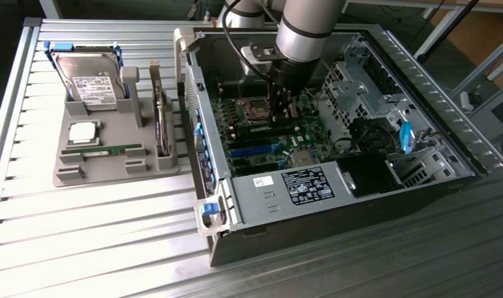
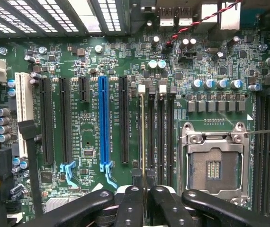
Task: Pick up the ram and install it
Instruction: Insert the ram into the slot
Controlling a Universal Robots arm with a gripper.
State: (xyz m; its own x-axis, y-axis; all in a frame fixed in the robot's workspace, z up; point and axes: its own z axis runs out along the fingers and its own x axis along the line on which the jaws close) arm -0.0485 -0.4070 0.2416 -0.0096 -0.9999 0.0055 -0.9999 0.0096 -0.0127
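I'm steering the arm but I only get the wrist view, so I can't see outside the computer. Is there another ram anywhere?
Observer: Yes, one ram lies flat on a grey tray, to the exterior view's left of the case.
Operator: What's next to it?
Observer: A silver CPU sits on the tray right beside that ram, on the side farther from the camera.
Operator: Anything else there?
Observer: A hard drive is at the tray's far end.
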